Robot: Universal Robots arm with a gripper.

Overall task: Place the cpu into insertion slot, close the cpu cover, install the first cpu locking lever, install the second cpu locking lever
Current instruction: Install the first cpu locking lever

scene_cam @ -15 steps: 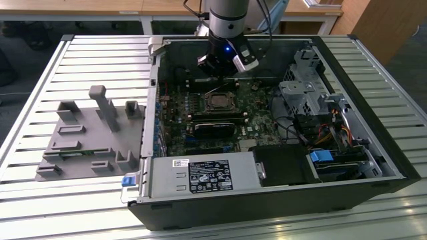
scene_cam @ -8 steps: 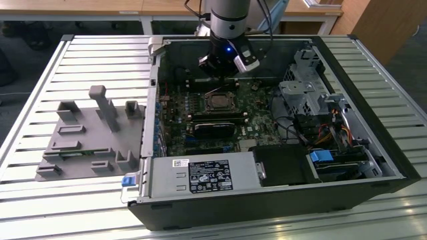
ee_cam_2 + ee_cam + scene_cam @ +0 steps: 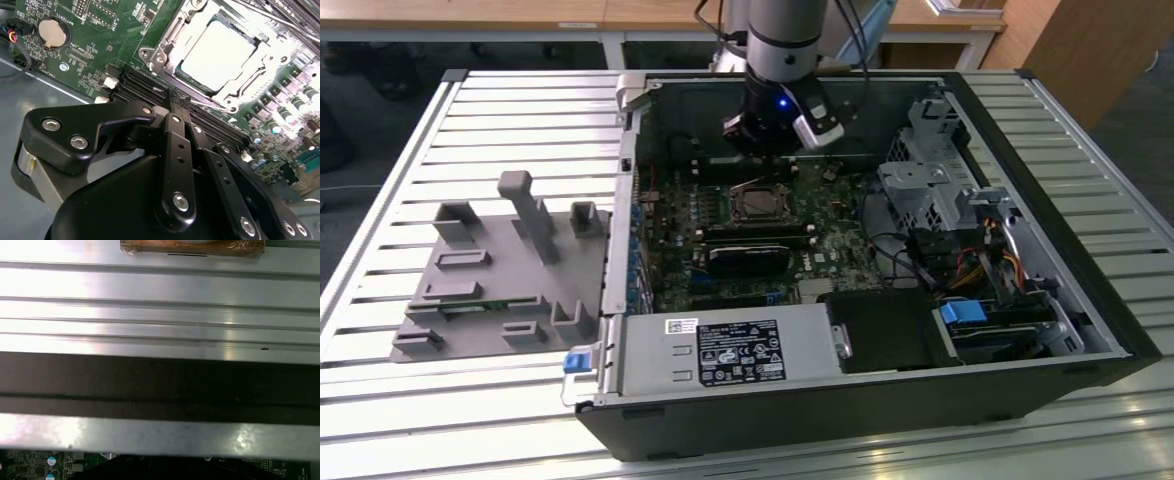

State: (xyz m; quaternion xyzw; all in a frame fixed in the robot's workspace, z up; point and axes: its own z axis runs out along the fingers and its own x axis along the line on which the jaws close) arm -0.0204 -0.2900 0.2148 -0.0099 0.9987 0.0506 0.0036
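— Grey plastic fixture tray (image 3: pixel 500 270) lies on the slatted table at the exterior view's left; then what?

— Open black computer case (image 3: pixel 854 400), green motherboard (image 3: pixel 720 215) inside. Black gripper (image 3: pixel 181 102), fingers pressed together holding nothing, hovers near the silvery square cpu (image 3: pixel 217 52), seated in its insertion slot (image 3: pixel 755 203) under the silvery metal cpu cover (image 3: pixel 167 37).

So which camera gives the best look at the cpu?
The second wrist view: the cpu sits close up in its socket, pale top facing the camera. In the exterior view it is a small dark square. The first wrist view faces case metal.
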